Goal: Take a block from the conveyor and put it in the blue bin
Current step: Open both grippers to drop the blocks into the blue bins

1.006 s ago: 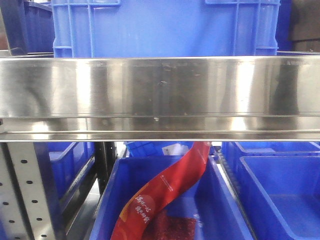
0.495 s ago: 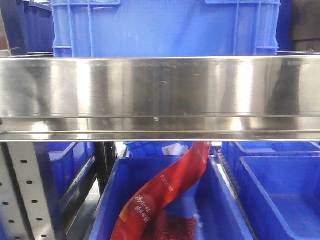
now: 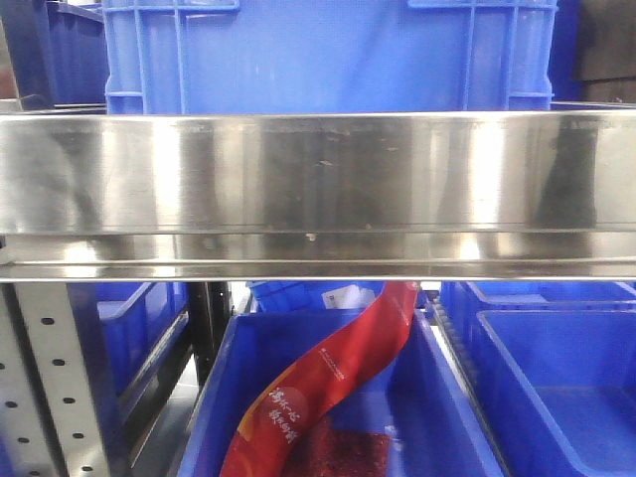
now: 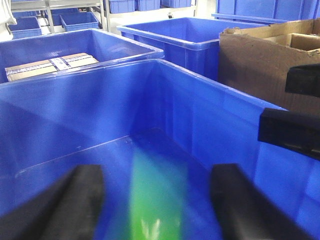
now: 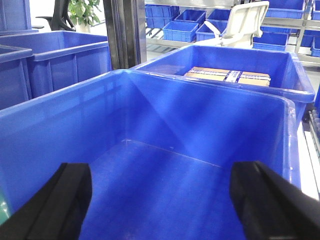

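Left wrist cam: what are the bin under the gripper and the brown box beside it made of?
The blue bin looks like moulded plastic: glossy, smooth walls with a rounded rim. The brown box appears to be corrugated cardboard: matte, with raw, torn-looking edges.

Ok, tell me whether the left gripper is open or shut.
Open: the left gripper has its fingers spread wide, a blurred green shape between them.

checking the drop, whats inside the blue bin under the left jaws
A blurred green block shows inside the blue bin, between the open left gripper jaws. The floor nearest the camera is cut off, so resting or falling is unclear.
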### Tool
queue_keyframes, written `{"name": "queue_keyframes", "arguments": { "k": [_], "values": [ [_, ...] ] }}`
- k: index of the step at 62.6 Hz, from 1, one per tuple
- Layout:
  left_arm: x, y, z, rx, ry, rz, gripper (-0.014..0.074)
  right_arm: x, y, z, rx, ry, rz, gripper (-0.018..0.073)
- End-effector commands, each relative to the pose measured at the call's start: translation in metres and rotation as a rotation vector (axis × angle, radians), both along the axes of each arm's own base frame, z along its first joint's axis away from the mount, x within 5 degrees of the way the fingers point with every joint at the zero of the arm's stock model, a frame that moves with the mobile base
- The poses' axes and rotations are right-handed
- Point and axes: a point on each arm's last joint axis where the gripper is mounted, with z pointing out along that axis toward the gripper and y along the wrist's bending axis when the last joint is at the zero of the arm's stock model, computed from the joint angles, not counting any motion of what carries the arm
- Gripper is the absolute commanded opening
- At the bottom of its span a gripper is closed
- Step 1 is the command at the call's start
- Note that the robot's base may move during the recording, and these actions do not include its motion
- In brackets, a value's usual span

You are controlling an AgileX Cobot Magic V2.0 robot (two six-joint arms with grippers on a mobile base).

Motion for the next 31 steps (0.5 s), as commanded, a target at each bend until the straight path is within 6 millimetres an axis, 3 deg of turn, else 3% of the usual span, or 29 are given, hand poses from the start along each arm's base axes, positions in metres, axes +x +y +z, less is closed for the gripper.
{"name": "queue_keyframes", "arguments": {
  "k": [1, 12, 26, 31],
  "values": [
    [-0.002, -0.002, 0.005, -0.021, -0.012, -0.004, 0.0381, 0.0, 0.001, 0.005, 0.015, -0.025, 0.0, 0.0384],
    [-0.002, -0.001, 0.006, -0.023, -0.014, -0.004, 0.0288, -0.001, 0.0, 0.006, 0.017, -0.029, 0.0, 0.0251],
    [-0.006, 0.004, 0.013, -0.019, -0.04, 0.002, -0.0081, -0.008, -0.003, 0.016, 0.028, -0.053, 0.0, -0.0006],
    [-0.006, 0.008, 0.016, -0.013, -0.049, 0.01, -0.0111, -0.01, -0.003, 0.016, 0.028, -0.051, 0.001, -0.0114]
  ]
}}
